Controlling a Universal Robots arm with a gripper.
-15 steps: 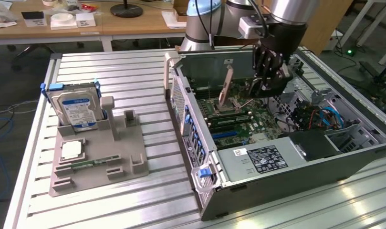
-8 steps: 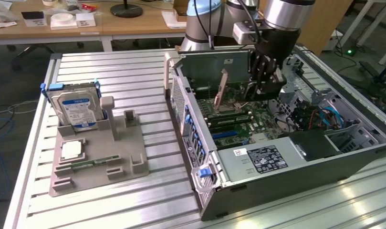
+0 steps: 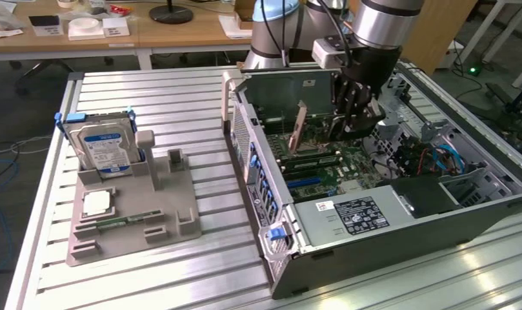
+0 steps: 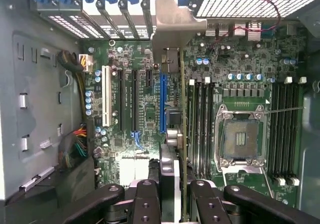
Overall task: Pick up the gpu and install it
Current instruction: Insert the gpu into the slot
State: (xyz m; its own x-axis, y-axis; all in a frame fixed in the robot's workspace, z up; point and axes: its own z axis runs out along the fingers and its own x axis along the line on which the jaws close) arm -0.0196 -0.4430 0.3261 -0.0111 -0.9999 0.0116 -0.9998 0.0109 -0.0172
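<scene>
My gripper (image 3: pixel 353 119) reaches down into the open computer case (image 3: pixel 390 223) and is shut on the gpu (image 3: pixel 301 126). I hold the card upright, on edge, over the motherboard (image 3: pixel 330 171). In the wrist view the gpu (image 4: pixel 183 134) is seen edge-on as a thin green line between my black fingers (image 4: pixel 146 204). Its silver end bracket (image 4: pixel 172 24) points toward the case's rear slot openings. The card's lower edge hangs just beside the long blue expansion slot (image 4: pixel 162 104). Whether it touches the slot I cannot tell.
The case's walls and drive cage (image 3: pixel 415 139) stand close around the arm. On the exterior view's left a grey fixture (image 3: pixel 131 219) holds a hard drive (image 3: pixel 106 145), a memory stick (image 3: pixel 119 221) and a square chip (image 3: pixel 97 203). An empty CPU socket (image 4: pixel 240 139) lies beside the card.
</scene>
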